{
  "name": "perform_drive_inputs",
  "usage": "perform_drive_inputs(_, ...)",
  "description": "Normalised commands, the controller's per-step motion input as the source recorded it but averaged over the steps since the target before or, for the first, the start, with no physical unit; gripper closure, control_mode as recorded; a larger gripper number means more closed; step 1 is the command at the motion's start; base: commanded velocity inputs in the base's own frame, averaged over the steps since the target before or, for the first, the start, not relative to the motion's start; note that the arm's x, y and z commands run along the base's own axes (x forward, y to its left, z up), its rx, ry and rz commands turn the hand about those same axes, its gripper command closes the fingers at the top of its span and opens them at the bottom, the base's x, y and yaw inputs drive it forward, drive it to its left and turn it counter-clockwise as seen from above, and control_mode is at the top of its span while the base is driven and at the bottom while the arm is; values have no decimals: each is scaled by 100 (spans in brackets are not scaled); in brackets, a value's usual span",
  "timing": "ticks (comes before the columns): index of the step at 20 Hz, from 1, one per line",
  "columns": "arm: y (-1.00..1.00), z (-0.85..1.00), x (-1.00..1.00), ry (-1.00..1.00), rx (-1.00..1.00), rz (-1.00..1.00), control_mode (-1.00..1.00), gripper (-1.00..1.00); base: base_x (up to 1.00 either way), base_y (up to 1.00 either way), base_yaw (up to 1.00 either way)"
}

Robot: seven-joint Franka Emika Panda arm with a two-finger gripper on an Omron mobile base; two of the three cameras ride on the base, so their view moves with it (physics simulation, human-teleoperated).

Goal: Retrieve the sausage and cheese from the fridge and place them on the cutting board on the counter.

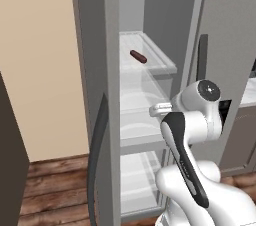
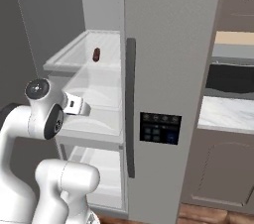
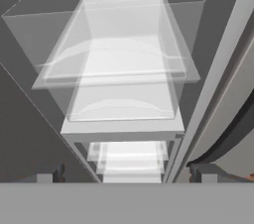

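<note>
On my far left in the left base view I see a beige wall (image 1: 37,65) over a wood floor (image 1: 55,190). Next comes the fridge (image 1: 95,45) with its left door swung open toward me, the dark handle (image 1: 97,155) curving down that door's edge. Inside, white shelves run from top to bottom. The sausage (image 1: 138,56) lies on the top shelf (image 1: 160,60), toward the front, by itself and well above my arm. I cannot make out the cheese anywhere on the shelves I can see.

My gripper (image 3: 126,176) is at the open compartment, about level with the clear drawers (image 3: 119,59) below the sausage shelf. In the hand view its two tips stand wide apart at the bottom corners with nothing between them, looking into those drawers and the lower shelves.

Further right, in the right base view, the fridge's right door (image 2: 168,69) is closed, with a dark handle (image 2: 130,104) and a control panel (image 2: 159,128). Right of the fridge I see the counter (image 2: 228,114), marble-topped, with cabinets (image 2: 223,173) under it.
</note>
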Motion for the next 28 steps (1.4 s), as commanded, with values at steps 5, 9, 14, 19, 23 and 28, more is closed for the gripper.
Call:
perform_drive_inputs(5,12,40,6,-16,0,0,-100,-100,0,0,0)
perform_drive_inputs(9,23,86,0,-9,0,0,-100,-100,0,0,0)
perform_drive_inputs(14,4,74,18,-1,-2,0,-100,-100,0,0,0)
perform_drive_inputs(19,-6,55,4,4,-2,6,-100,-100,0,0,0)
perform_drive_inputs(23,-17,28,0,0,-4,19,-100,-100,0,0,0)
perform_drive_inputs(28,-8,0,20,0,-6,15,-100,-100,0,0,0)
